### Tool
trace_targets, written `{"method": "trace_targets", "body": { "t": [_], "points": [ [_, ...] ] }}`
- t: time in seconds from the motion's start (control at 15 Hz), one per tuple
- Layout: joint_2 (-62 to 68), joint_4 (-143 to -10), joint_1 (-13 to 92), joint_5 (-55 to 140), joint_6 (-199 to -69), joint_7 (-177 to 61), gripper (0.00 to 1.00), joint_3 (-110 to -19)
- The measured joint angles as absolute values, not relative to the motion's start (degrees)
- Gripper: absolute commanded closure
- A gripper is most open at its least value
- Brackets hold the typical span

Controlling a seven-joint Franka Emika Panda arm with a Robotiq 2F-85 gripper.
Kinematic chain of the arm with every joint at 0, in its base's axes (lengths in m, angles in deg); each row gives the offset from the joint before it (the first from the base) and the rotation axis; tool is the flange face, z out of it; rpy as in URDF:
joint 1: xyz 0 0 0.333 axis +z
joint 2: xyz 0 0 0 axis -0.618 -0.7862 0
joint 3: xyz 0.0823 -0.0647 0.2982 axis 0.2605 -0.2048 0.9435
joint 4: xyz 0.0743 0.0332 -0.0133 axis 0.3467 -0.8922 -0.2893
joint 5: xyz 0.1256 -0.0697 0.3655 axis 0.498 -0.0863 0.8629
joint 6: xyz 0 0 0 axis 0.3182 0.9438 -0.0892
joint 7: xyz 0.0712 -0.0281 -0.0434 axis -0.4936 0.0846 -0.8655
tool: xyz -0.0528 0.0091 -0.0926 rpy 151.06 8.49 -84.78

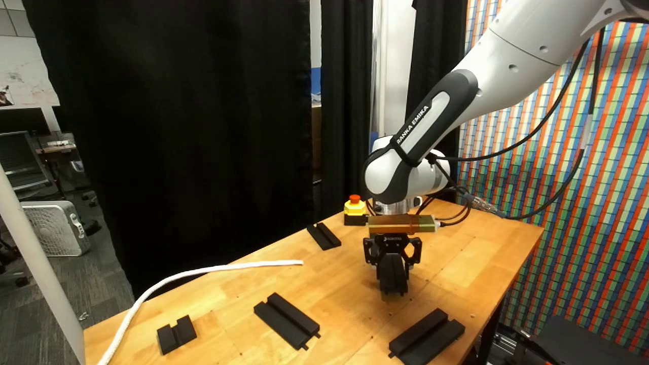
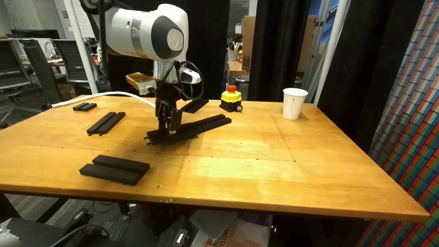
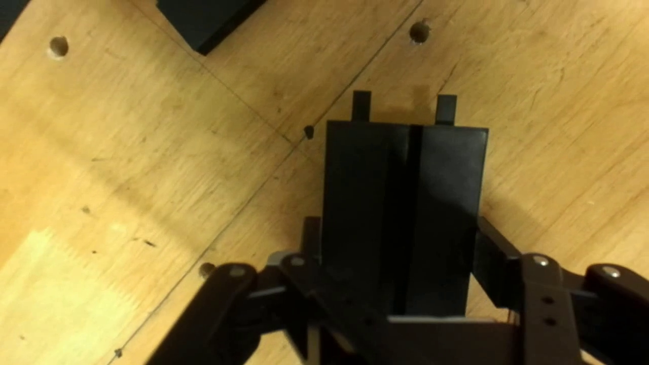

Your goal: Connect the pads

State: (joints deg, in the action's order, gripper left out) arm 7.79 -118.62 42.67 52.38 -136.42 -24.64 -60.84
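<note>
My gripper [image 3: 398, 248] is shut on a long black bar of pads [image 3: 365, 192], with a finger pressed against each long side. Two small prongs [image 3: 446, 109] stick out of the bar's front end. In an exterior view the bar [image 2: 211, 127] runs lengthwise through the jaws, low over the table; a slight step shows midway, perhaps a join. Shadow lies beneath it, and whether its far end touches the wood I cannot tell. Loose pads lie apart: a pronged one [image 1: 286, 320], a wide one [image 1: 428, 335], a short blocky one [image 1: 176, 334], and another [image 1: 323, 236] toward the back.
A yellow and black stop button with red top [image 2: 231, 98] stands at the table's back edge, a white paper cup [image 2: 294, 103] to its right. Along the back left runs a white cable [image 1: 213, 269]. The wide pad's corner [image 3: 208, 23] shows ahead of the prongs.
</note>
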Motion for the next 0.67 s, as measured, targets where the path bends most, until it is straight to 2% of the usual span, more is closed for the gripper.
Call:
{"method": "trace_targets", "body": {
  "t": [0.67],
  "points": [
    [7.91,-118.99,42.83,52.38,-138.59,-25.41,0.54,-60.89]
  ]
}}
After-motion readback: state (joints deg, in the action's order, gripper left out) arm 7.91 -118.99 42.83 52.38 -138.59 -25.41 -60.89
